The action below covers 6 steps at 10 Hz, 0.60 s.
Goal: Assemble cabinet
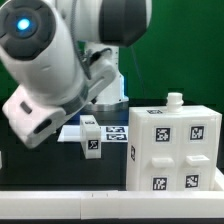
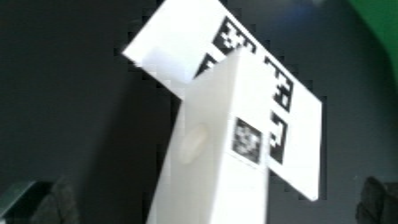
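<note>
The white cabinet box (image 1: 175, 150) stands at the exterior view's right, with black-and-white tags on its front and a small knob (image 1: 174, 99) on top. A narrow white cabinet panel (image 1: 92, 138) with a tag stands upright in front of the marker board. My gripper (image 1: 93, 117) hangs right over its top end. In the wrist view the panel (image 2: 214, 150) runs up between my dark fingers (image 2: 32, 200), which sit far apart at the frame's corners with a gap on each side. The gripper (image 2: 205, 208) looks open.
The marker board (image 1: 116, 131) lies flat on the dark table behind the panel and shows in the wrist view (image 2: 196, 45) under the panel's far end. A pale strip (image 1: 60, 207) runs along the table's front edge. My bulky white arm (image 1: 45, 70) fills the exterior view's left.
</note>
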Tool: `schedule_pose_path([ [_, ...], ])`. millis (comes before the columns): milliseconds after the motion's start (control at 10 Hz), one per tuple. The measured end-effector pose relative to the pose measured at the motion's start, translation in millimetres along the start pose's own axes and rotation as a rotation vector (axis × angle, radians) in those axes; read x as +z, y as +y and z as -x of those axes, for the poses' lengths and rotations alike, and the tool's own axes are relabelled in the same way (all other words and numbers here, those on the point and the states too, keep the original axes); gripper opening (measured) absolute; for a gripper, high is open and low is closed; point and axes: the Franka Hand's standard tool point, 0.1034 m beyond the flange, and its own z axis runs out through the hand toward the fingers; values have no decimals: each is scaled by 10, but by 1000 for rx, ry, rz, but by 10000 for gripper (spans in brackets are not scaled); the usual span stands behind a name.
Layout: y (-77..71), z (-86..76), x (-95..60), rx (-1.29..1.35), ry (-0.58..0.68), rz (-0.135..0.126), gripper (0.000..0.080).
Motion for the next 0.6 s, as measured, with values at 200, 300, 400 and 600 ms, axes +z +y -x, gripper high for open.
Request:
schedule_pose_path([
  [200, 50, 5, 19, 51, 17, -43, 798],
  [300, 44, -2, 22, 50, 16, -43, 798],
  [400, 46, 0, 23, 51, 16, -44, 798],
  [600, 24, -26, 73, 208, 32, -6, 798],
])
